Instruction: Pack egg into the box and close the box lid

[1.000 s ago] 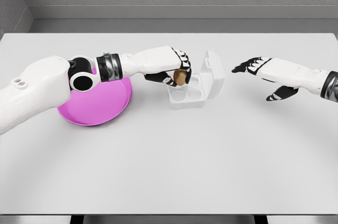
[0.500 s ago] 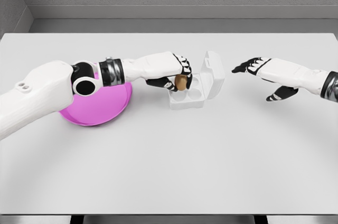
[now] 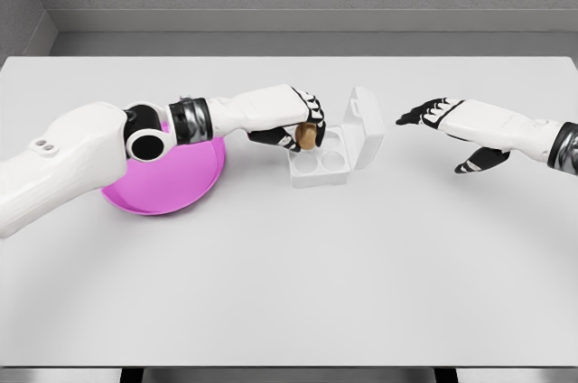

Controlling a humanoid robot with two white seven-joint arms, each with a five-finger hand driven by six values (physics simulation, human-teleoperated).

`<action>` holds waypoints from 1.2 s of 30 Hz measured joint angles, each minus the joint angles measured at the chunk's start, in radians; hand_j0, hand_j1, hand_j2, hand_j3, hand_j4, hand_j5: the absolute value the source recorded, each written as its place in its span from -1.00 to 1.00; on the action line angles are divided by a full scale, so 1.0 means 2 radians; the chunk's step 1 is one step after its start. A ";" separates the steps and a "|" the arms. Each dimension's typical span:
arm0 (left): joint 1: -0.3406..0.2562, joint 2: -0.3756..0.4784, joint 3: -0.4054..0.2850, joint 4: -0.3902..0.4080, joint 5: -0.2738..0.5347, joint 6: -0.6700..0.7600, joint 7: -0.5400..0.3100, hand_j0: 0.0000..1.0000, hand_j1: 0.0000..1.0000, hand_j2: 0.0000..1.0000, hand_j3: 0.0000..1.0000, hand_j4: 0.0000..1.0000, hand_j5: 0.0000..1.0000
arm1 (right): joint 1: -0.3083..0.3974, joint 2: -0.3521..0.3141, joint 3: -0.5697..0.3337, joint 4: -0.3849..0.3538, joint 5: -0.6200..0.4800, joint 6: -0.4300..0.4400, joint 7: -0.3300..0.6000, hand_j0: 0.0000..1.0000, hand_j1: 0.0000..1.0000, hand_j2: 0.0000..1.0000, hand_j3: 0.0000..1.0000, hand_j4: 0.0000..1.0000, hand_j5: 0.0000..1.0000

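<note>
Head view. The brown egg [image 3: 308, 136] is sitting just above centre of the frame, pinched between the curled fingers [image 3: 313, 108] of the left hand [image 3: 293, 116], which is gripping it from the left side. The egg is hanging over the left edge of the white box [image 3: 319, 164], at the rear-left cup; whether it is already touching the cup cannot be told. The box is lying open, its round cups showing, and its lid [image 3: 365, 126] is standing nearly upright along the right side of the tray, hinged there.

The left arm is reaching in from the lower left and crossing over the pink plate [image 3: 172, 186], which is lying to the left of the box, near it but apart. Part of the plate is being hidden by the forearm.

The right hand [image 3: 447, 126] is hovering at the right of the frame, to the right of the lid and clear of it, with fingers extended toward the box and the thumb hanging down, holding nothing.

Everything is resting on a white table [image 3: 289, 293] filling most of the frame.
</note>
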 measured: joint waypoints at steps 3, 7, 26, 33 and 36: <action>0.000 -0.005 -0.001 0.007 0.000 0.000 0.000 -0.21 -0.21 -0.21 -0.21 -0.21 -0.21 | 0.000 0.000 0.001 0.000 0.000 0.000 0.000 1.00 1.00 1.00 1.00 1.00 1.00; 0.000 -0.007 -0.005 0.010 0.000 0.000 0.000 -0.13 -0.13 -0.13 -0.13 -0.13 -0.13 | 0.000 0.000 0.001 0.000 0.001 0.000 0.000 1.00 1.00 1.00 1.00 1.00 1.00; -0.002 0.001 -0.002 -0.003 0.003 0.000 0.001 0.75 0.75 0.75 0.75 0.75 0.75 | -0.001 0.001 0.006 0.000 0.001 0.000 0.000 1.00 1.00 1.00 1.00 1.00 1.00; -0.004 0.024 0.005 -0.025 0.005 0.000 0.001 1.00 1.00 1.00 1.00 1.00 1.00 | -0.001 0.001 0.006 0.000 0.001 0.000 0.000 1.00 1.00 1.00 1.00 1.00 1.00; -0.002 0.035 0.010 -0.028 0.005 0.000 0.001 1.00 1.00 1.00 1.00 1.00 1.00 | -0.001 0.001 0.007 0.000 0.001 0.000 0.000 1.00 1.00 1.00 1.00 1.00 1.00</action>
